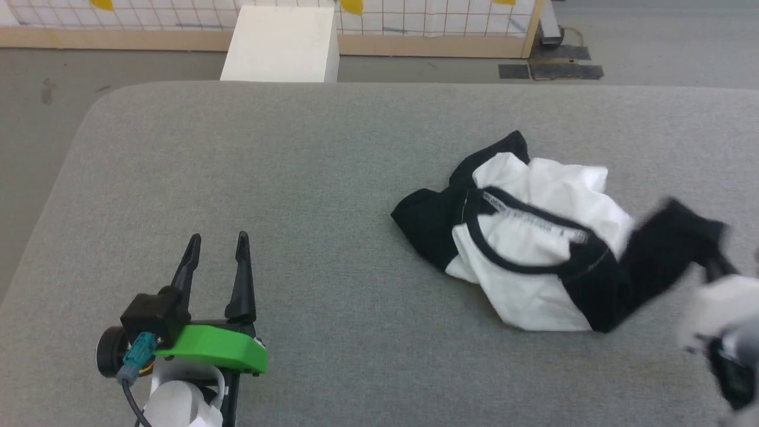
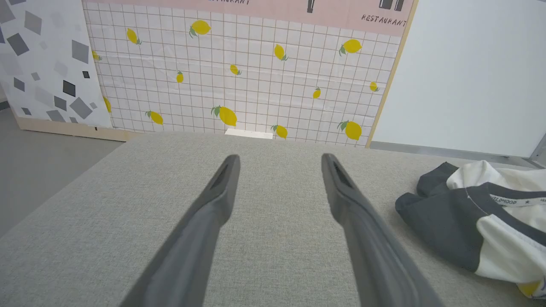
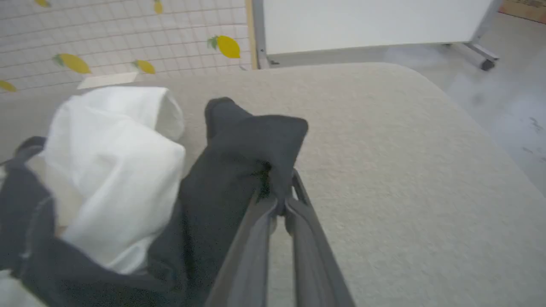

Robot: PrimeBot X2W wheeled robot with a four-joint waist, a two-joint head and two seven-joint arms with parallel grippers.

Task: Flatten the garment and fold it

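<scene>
While the left claw (image 1: 218,238) is idling wide open at the near left of the desk (image 1: 332,148), the right claw (image 3: 279,204) is reaching low from the near right, pinching a black sleeve (image 3: 251,140). The garment (image 1: 533,237) is lying crumpled right of centre. Flattening seems to be just starting, and it is probably calling for drawing that sleeve outward.

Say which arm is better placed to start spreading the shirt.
Right. The right gripper has its jaws shut on the black sleeve of the raglan shirt; the left gripper, jaws open, sits apart from it.
</scene>
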